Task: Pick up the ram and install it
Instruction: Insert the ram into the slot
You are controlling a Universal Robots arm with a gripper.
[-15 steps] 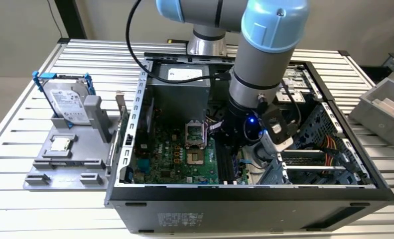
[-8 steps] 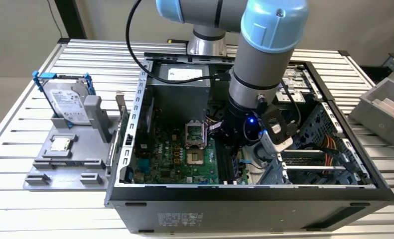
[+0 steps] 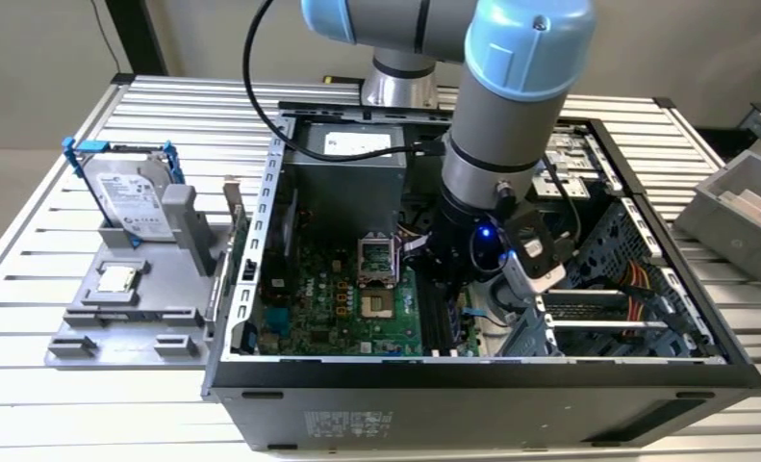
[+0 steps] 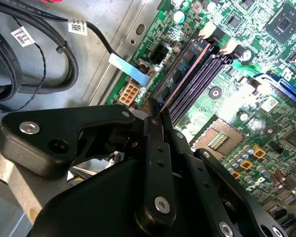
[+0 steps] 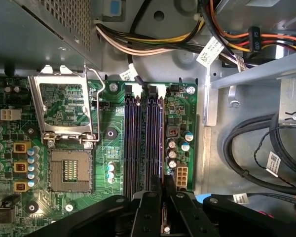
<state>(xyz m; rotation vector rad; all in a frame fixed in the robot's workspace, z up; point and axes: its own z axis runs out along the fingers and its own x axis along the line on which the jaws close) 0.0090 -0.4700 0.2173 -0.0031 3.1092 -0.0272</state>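
Note:
The ram (image 4: 183, 74) is a thin blue-green stick seen edge-on in both wrist views. It lies lengthwise along the outermost of the long black slots (image 5: 138, 138), on the side nearest the board's edge (image 5: 162, 143). I cannot tell whether it is seated in that slot. My gripper (image 4: 157, 111) has its black fingers closed on the middle of the stick (image 5: 163, 185). In the exterior view the gripper (image 3: 457, 289) is deep inside the open computer case, over the green motherboard (image 3: 342, 318).
The open processor socket (image 5: 69, 170) lies beside the slots. Cable bundles (image 5: 256, 153) and the power supply (image 3: 348, 164) crowd the case. A silver hard drive in a blue frame (image 3: 130, 197) stands on a grey fixture outside. A grey bin (image 3: 746, 207) sits at the exterior view's right.

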